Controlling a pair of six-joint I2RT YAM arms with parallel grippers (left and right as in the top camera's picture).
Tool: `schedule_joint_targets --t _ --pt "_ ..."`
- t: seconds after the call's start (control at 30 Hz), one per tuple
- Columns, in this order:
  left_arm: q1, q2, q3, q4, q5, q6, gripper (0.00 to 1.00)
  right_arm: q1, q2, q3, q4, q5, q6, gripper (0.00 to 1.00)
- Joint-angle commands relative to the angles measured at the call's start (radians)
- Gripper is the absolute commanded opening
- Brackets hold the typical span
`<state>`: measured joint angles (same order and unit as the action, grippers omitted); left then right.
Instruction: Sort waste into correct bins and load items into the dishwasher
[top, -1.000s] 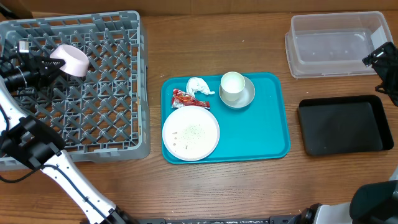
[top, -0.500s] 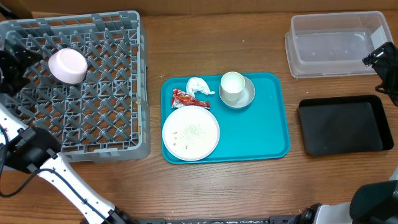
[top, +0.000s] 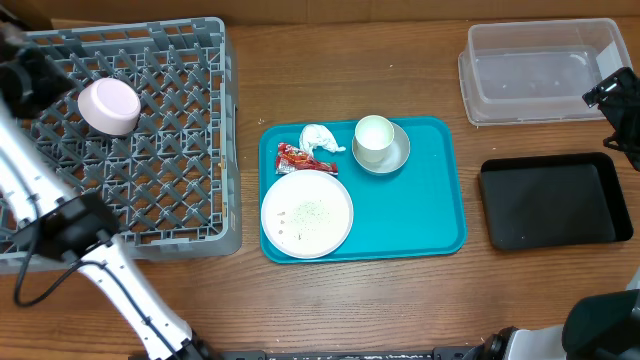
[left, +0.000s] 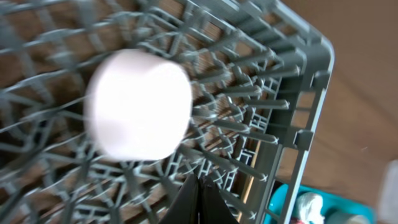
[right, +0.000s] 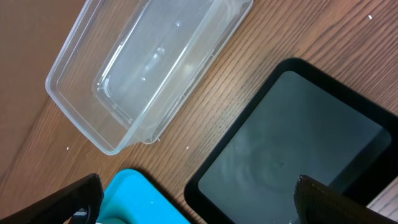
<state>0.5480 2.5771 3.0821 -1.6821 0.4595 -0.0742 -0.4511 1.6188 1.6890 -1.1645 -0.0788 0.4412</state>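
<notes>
A pale bowl lies upside down on the pegs of the grey dishwasher rack, free of any grip. My left gripper hangs just left of the bowl, shut and empty. On the teal tray lie a crumpled tissue, a red wrapper, a large plate with rice crumbs, and a cup on a small plate. My right gripper stands open over the gap between the clear tub and black tray.
The rack fills the left of the wooden table, and the left arm's links cross its left side. A corner of the teal tray and the tissue show in the wrist views.
The left gripper let go of the bowl, drew back to the left and shut. The bowl turned bottom-up on the rack pegs. The right arm has not moved.
</notes>
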Motion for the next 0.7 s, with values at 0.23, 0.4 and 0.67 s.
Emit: schedule_joint_targets --t 0.23,0.4,0.67 --pt "-0.195 0.051 -0.005 0.028 -0.489 -0.071 0.04 -0.001 -0.002 0.013 0.003 0.0 0.003 1.0" --pt "-0.194 0.085 -0.005 0.023 -0.485 -0.068 0.04 -0.001 -0.002 0.013 0.003 0.0 0.003 1.0" --pt "-0.165 0.126 -0.016 0.021 -0.475 -0.038 0.04 -0.001 -0.002 0.013 0.003 0.0 0.003 1.0"
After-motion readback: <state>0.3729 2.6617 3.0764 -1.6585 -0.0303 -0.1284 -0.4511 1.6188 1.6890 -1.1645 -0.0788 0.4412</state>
